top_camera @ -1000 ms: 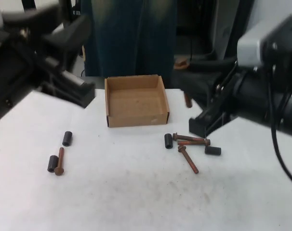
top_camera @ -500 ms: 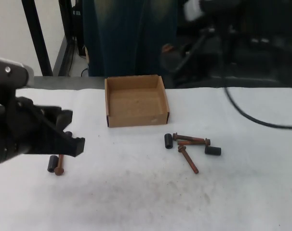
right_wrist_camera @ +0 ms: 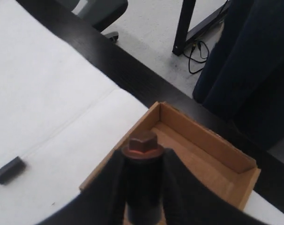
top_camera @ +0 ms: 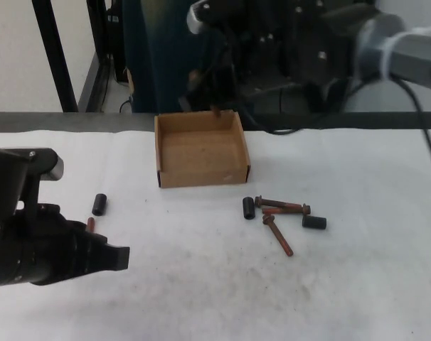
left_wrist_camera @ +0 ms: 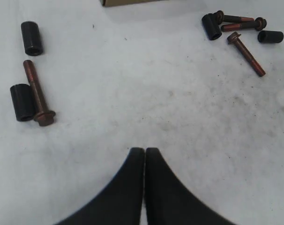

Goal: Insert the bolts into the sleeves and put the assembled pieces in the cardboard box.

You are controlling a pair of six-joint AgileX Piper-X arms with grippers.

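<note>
My right gripper [right_wrist_camera: 142, 161] is shut on an assembled piece, a black sleeve [right_wrist_camera: 142, 192] with a rusty bolt head [right_wrist_camera: 142, 143] sticking out of it. It hangs above the far rim of the open cardboard box [right_wrist_camera: 205, 139] [top_camera: 201, 174], with the bolt tip [top_camera: 216, 111] just over that rim. My left gripper [left_wrist_camera: 145, 157] is shut on nothing, low over the near left of the table. Ahead of it lie two black sleeves [left_wrist_camera: 32, 38] [left_wrist_camera: 21, 102] and one bolt [left_wrist_camera: 37, 91]. Farther right lie two more sleeves [left_wrist_camera: 211, 26] [left_wrist_camera: 270, 36] and three bolts [left_wrist_camera: 246, 54] [top_camera: 281, 206].
The white table [top_camera: 201, 284] is bare in the middle and near the front. Its dark back edge [top_camera: 343, 121] runs behind the box. The left arm's black body [top_camera: 38, 249] covers the near-left corner. A dark-clothed person stands behind the bench.
The right arm has swung from the table's right side to above the box's far rim. The left arm has come from the far left down to the near-left corner.
</note>
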